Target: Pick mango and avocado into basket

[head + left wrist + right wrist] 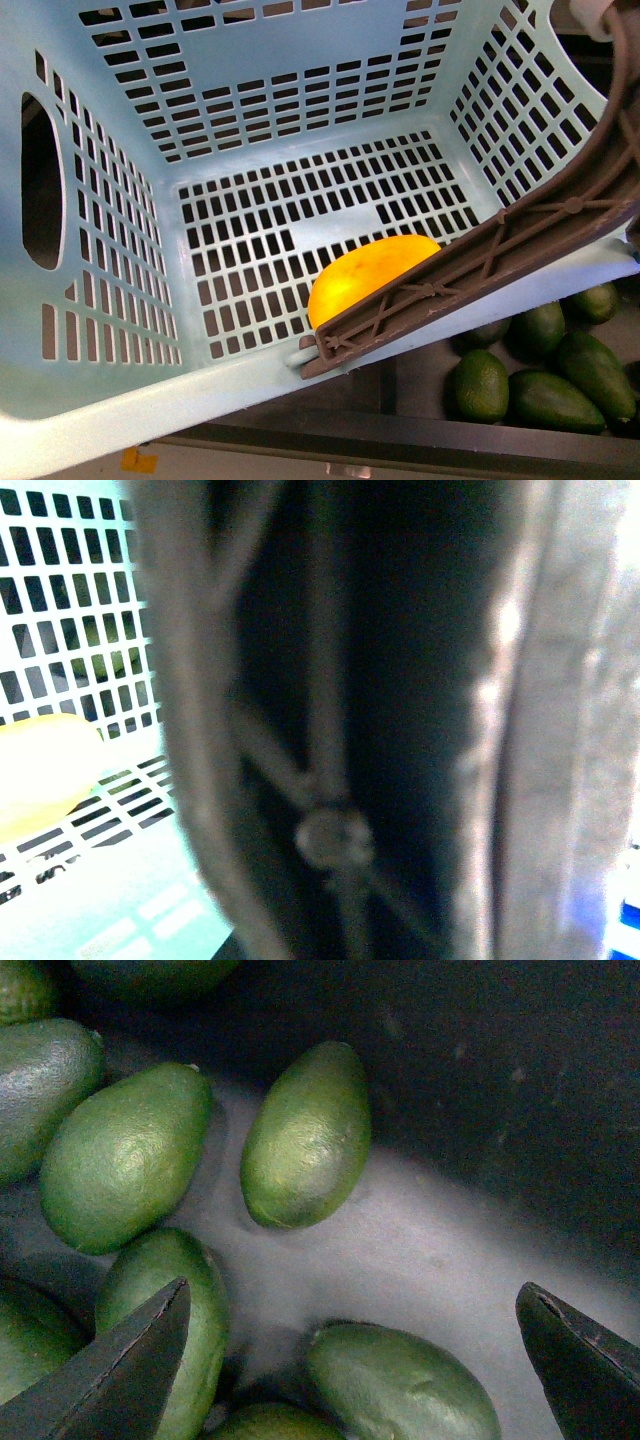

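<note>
The basket [300, 60] is light blue with lots of little slots. It fills most of the front view. The mango [365, 275] is yellow and lies on the basket floor, close to the wall nearest the camera. A brown handle [480, 265] is folded down across that side and hides the mango's lower edge.

A heap of avocados [545, 400] lies outside the basket, down by its right corner, in a dark place. They are dark green and lie close together.

The right wrist view looks down on these avocados. The right gripper [355, 1290] hangs over them. Its two dark fingers [110, 1370] are spread wide apart and hold nothing. One lone avocado [305, 1135] lies on a grey floor [450, 1230], a little apart from the others. Another one, the low avocado [400, 1385], lies in the gap between the two fingers, but they do not touch it.

The left wrist view is blurry. The brown handle is very close and fills most of it. Beside it a bit of the basket wall and the yellow mango show. The left fingers cannot be seen, so I cannot tell how they stand.
</note>
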Robot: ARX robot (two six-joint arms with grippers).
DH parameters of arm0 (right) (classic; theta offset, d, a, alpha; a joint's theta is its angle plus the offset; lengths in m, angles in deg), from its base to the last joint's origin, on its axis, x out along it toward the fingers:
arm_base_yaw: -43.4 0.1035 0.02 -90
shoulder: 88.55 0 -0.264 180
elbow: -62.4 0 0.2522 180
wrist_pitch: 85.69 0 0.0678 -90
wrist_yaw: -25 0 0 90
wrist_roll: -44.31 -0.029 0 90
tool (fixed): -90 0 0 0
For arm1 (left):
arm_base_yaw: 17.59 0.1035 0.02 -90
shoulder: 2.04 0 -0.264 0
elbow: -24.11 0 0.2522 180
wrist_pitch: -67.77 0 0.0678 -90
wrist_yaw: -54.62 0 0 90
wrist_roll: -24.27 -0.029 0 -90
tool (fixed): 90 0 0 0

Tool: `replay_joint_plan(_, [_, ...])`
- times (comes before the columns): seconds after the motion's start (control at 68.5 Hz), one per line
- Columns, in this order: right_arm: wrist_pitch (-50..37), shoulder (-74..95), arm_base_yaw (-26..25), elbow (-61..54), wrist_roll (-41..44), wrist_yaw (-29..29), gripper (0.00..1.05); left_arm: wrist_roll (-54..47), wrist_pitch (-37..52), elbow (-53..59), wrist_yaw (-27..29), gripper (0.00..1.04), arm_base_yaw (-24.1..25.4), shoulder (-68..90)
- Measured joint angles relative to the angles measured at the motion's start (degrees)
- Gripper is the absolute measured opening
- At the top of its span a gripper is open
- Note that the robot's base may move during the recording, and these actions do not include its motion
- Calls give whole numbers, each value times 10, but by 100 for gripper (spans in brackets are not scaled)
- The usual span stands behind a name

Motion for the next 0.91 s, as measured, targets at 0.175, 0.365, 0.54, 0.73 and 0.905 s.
replay_joint_plan(0.175, [30, 78, 11, 77, 5, 1, 96, 0, 0, 0, 1, 13, 0, 0])
replay_joint_plan(0.365, [52, 142, 29, 154, -9, 13, 96, 0, 0, 0, 0, 13, 0, 0])
replay_joint_plan(0.54, [57, 172, 41, 192, -37, 15, 96, 0, 0, 0, 0, 13, 0, 0])
replay_joint_plan(0.73, [68, 201, 53, 228, -62, 18, 96, 0, 0, 0, 1, 13, 0, 0])
replay_joint_plan(0.905, [78, 223, 57, 251, -69, 30, 96, 0, 0, 0, 0, 13, 0, 0])
